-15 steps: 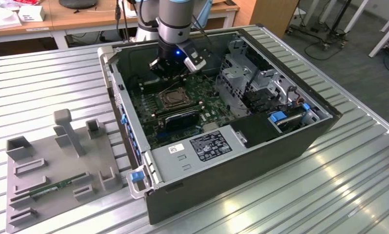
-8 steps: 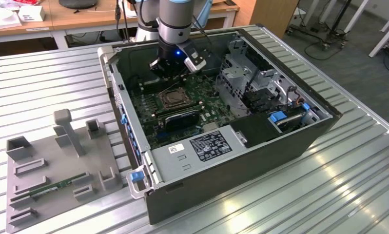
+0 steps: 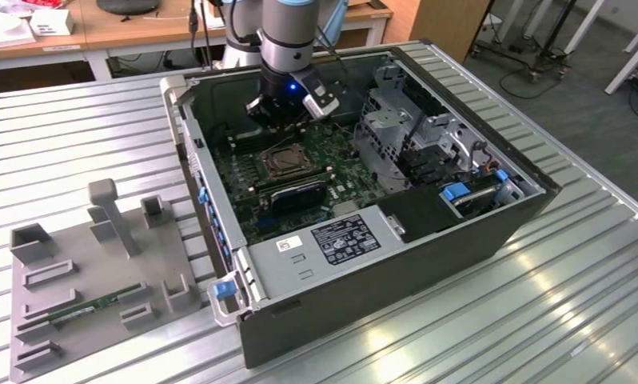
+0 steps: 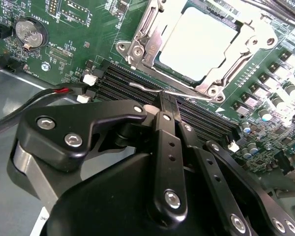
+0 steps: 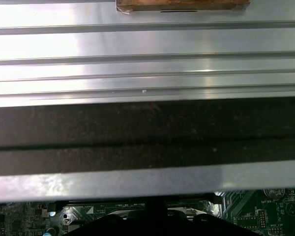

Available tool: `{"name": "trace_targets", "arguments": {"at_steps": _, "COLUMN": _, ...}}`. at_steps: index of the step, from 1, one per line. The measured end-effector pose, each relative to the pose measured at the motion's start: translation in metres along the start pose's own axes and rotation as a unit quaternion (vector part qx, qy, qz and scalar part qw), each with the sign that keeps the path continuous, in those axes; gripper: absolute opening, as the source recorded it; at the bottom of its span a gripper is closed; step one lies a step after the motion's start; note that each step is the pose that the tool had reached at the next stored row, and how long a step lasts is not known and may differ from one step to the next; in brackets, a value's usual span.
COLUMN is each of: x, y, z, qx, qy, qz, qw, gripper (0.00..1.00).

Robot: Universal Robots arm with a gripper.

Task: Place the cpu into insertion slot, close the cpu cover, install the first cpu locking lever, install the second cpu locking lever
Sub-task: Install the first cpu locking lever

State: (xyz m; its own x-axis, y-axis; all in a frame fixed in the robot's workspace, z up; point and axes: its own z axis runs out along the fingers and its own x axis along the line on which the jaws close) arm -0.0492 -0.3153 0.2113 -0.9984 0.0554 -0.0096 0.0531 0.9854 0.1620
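Note:
In the exterior view an open computer case [image 3: 511,200] lies on the slatted table, and my gripper [image 3: 284,120] hangs inside it, just behind the insertion slot [image 3: 283,162] on the green board. In the second wrist view the cpu [image 4: 196,42] sits flat in the slot, its silvery face showing through the cpu cover [image 4: 137,46]. The cover lies down around it. A thin wire locking lever [image 4: 191,95] runs along the socket's near edge. My gripper [image 4: 167,98] is shut, its black fingertips right at that lever with nothing between them.
Long black memory slots [image 4: 123,81] and a coin battery [image 4: 29,32] lie beside the socket. A drive cage [image 3: 404,136] and a power supply [image 3: 330,240] crowd the case. A grey fixture [image 3: 95,272] holding a green memory stick [image 3: 85,308] stands at the exterior view's left.

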Motion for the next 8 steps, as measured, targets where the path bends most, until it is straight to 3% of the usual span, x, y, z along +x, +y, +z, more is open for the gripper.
{"name": "trace_targets", "arguments": {"at_steps": 8, "x": -0.0007, "y": -0.0003, "z": 0.0017, "qx": 0.0003, "qy": 0.0001, "qz": 0.0, "qw": 1.0, "gripper": 0.11}}
